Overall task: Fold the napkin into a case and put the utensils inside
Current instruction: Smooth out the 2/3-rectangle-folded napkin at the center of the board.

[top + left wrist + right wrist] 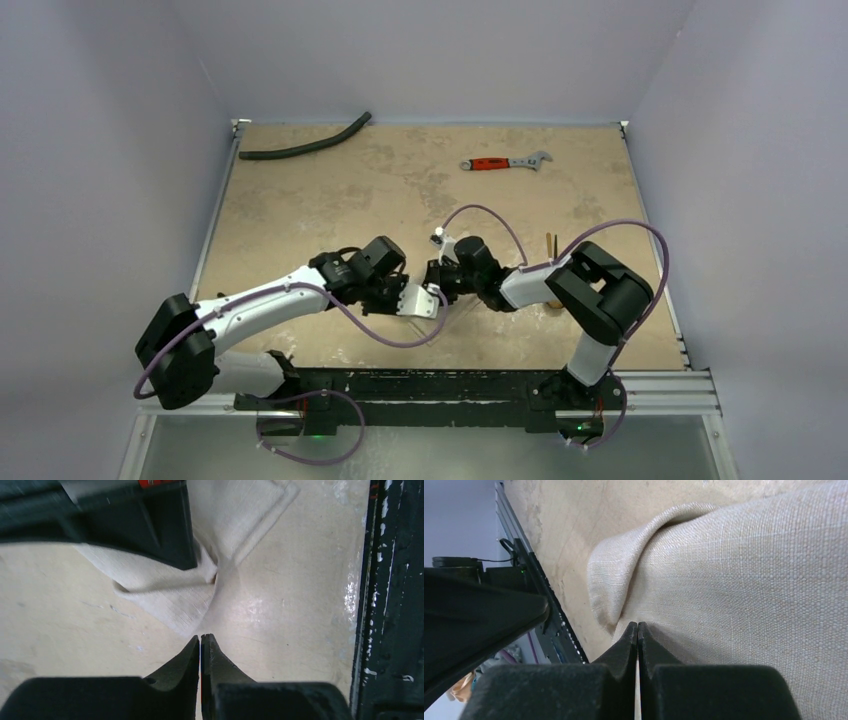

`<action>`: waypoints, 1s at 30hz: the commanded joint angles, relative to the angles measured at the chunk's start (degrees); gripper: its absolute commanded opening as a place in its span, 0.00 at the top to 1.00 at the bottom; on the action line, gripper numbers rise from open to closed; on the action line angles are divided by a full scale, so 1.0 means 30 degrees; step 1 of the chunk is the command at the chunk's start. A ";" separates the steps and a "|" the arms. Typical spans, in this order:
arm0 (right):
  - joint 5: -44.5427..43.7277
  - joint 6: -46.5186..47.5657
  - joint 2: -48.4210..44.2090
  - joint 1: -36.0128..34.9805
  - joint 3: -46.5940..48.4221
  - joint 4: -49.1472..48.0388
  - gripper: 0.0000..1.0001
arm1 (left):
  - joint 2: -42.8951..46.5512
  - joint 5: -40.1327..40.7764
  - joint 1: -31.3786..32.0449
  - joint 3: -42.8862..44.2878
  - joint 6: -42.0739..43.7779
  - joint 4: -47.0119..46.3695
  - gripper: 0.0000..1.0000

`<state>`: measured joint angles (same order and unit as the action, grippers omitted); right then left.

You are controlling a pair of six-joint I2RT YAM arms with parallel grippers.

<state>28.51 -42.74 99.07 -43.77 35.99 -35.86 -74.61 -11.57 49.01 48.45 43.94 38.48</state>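
The left gripper point(201, 639), black and two-fingered, hangs low over the pale speckled table point(290, 630) with its jaws pressed together on nothing. Its tips sit just beside the nearest corner of the napkin point(165, 592), a soft beige cloth square lying rumpled toward the front of the table. Closed and empty like that, it looks poised to pin or nudge the corner rather than lift it.

To its right, the right gripper point(638, 626), also black, is fully closed too, but over cloth. The weave gathers into a raised ridge that ends beside its tips, which are closed on nothing just over the napkin — likely to carry that edge over and form the case.

Farther right, the slim gold metal utensils point(549, 246) show only as what seems a thin handle beside the right arm — well apart from the napkin and not yet inside it.
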 commanded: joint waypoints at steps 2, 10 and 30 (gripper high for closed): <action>0.0936 -0.0285 0.0737 -0.0119 -0.0503 -0.1314 1.00 | 0.0809 0.1094 0.2005 -0.0903 0.2413 -0.2126 0.95; 0.0983 0.0110 0.0254 -0.0125 -0.0836 -0.1253 1.00 | 0.0615 0.1885 0.3100 -0.2172 0.5126 -0.1493 0.95; 0.1855 0.0110 0.1690 -0.0118 -0.0601 -0.2049 1.00 | 0.0397 0.3247 0.3866 -0.3913 0.5689 -0.5685 0.83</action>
<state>32.73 -43.07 103.18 -43.86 34.22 -41.23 -73.21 -2.83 60.31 37.47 59.79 24.82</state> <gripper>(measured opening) 0.004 0.166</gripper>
